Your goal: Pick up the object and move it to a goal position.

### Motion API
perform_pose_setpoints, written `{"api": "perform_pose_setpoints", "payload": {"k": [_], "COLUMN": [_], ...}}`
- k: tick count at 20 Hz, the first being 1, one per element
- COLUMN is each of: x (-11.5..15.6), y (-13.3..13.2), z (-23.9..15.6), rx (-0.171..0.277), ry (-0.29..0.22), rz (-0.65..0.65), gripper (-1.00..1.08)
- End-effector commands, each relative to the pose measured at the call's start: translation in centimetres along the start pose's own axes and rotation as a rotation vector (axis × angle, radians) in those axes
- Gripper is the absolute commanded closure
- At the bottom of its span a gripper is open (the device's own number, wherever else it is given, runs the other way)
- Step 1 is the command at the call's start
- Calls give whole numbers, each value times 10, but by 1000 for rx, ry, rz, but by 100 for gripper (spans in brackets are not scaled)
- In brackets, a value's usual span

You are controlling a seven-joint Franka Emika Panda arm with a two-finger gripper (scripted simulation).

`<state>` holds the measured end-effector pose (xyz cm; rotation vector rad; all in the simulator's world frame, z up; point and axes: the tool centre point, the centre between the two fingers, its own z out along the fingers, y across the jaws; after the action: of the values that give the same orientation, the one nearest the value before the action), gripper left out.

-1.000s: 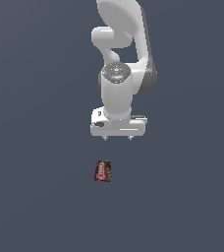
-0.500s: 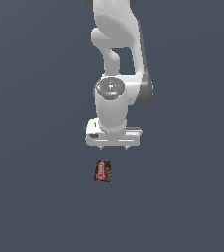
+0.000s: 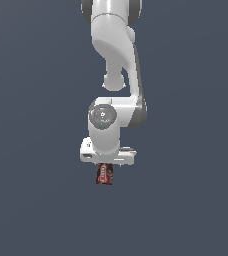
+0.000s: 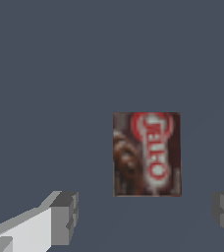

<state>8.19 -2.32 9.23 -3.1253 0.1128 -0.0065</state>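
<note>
Dark brown and red, the object [image 4: 147,154] lay untouched on the grey counter [image 3: 31,200], directly below the white hand [image 3: 107,162]. Its fingers [image 4: 65,218] stood spread, gripping nothing. Grasping, lifting and carrying to the goal all remained.

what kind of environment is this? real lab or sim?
Looks like a bare simulator scene, not a real lab: a flat, featureless grey-blue ground, an evenly shaded white Panda arm with its gripper open, and one low-resolution textured brown-and-red box below it.
</note>
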Motion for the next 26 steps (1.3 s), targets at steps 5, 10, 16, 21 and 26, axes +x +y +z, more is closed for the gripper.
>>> {"api": "perform_pose_setpoints", "payload": {"k": [5,10,16,21,26], "x": [14,17,17,16,16], "y": [12,15,15,16,16], "z": [20,26,32,57,76], "rx": [-11,-14,-14,-14,-14], "ry": [-3,-3,-4,-4,-4], "rz": [13,16,16,16,16], "gripper": [-92,-92,-92,-92,-92]}}
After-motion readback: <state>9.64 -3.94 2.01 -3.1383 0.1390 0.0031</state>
